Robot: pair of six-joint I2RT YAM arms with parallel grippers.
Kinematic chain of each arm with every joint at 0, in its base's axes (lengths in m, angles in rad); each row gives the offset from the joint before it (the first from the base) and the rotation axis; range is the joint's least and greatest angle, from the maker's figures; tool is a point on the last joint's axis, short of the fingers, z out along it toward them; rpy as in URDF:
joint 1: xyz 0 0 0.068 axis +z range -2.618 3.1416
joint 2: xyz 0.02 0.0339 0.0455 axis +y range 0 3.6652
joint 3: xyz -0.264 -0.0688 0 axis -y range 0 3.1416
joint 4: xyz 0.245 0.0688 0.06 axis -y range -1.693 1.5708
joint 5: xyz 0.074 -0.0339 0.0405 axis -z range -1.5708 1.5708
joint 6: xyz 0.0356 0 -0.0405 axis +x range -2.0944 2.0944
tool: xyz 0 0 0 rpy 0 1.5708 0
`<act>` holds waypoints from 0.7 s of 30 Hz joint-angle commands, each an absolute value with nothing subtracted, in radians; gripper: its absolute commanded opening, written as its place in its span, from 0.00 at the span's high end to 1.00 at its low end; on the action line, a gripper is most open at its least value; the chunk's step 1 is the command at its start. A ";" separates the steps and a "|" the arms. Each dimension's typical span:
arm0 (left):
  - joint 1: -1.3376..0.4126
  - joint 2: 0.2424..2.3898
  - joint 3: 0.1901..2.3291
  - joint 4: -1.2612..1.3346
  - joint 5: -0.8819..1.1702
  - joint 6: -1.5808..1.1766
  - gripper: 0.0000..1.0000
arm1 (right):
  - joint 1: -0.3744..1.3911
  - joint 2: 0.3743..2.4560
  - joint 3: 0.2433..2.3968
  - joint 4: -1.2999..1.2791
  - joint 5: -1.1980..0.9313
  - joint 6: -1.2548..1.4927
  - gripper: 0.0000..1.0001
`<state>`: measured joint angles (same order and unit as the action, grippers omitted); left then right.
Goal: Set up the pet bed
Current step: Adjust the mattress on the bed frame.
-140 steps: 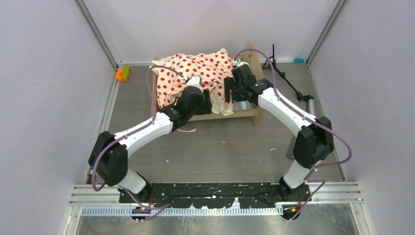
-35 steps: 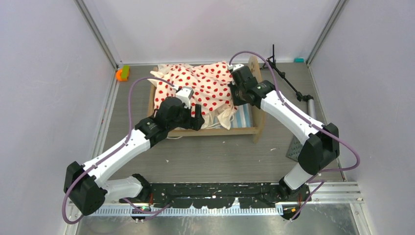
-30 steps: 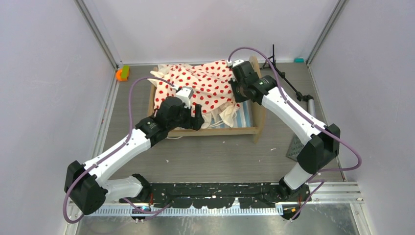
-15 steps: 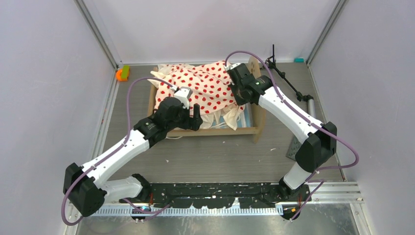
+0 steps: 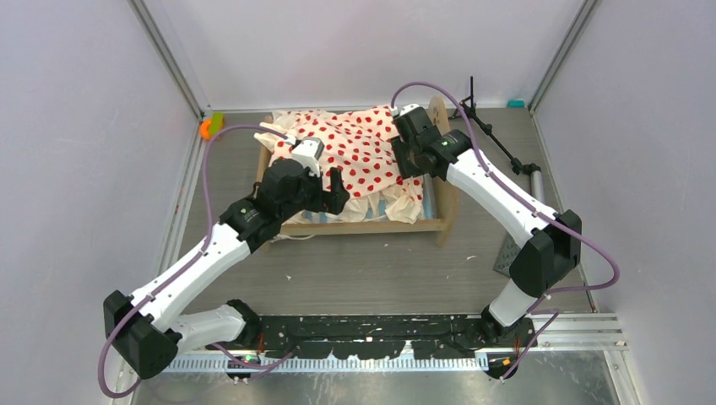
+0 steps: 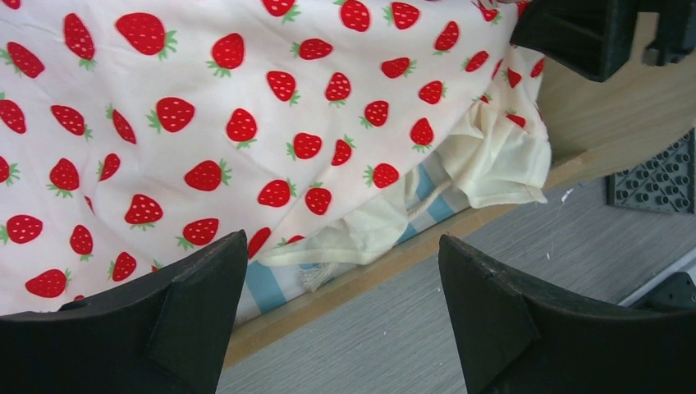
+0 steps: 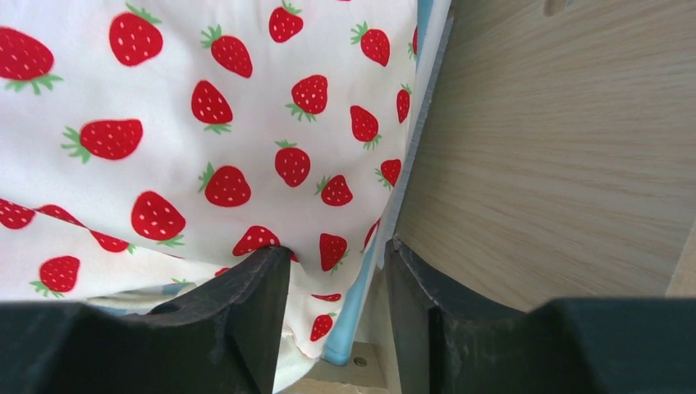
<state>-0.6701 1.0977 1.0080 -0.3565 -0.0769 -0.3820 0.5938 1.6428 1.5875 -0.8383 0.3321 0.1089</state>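
The pet bed's light-wood frame (image 5: pixel 371 224) stands at the back middle of the floor. Its strawberry-print bedding (image 5: pixel 355 143) lies spread over the blue-striped mattress (image 5: pixel 431 201), and a cream ruffle hangs at the front. My left gripper (image 5: pixel 336 190) hovers open over the front rail, with the ruffle and mattress edge (image 6: pixel 263 289) below its gap (image 6: pixel 342 238) and nothing gripped. My right gripper (image 5: pixel 404 160) sits by the right end board (image 7: pixel 558 148). It is open, and the bedding's edge (image 7: pixel 328 246) hangs loose between its fingers.
A black tripod stand (image 5: pixel 490 131) lies right of the bed. A dark studded mat (image 6: pixel 657 176) sits on the floor near the right arm. An orange-green toy (image 5: pixel 211 126) rests at the back left corner. Walls close in on both sides.
My right gripper has closed and is now opening again by the right end board. The bedding now reaches the bed's front right. My left arm has drawn back and left slightly.
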 commanded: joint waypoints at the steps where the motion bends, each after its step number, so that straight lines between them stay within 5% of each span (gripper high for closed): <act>1: -0.610 1.125 1.045 -0.369 -0.046 -0.416 0.11 | 0.587 1.574 1.608 -0.775 0.343 0.187 0.47; 4: -0.564 1.136 1.060 -0.399 -0.015 -0.418 0.11 | 0.578 1.543 1.588 -0.772 0.328 0.232 0.42; 8: -0.557 1.127 1.074 -0.430 -0.025 -0.367 0.11 | 0.570 1.471 1.522 -0.727 0.358 0.283 0.20; 21: -0.558 1.227 1.160 -0.462 0.074 -0.411 0.16 | 0.457 1.460 1.502 -0.818 0.154 0.419 0.19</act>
<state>-0.5560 1.1877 1.1038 -0.4789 -0.0048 -0.3939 0.4980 1.4334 1.4891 -0.7715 0.2401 0.3676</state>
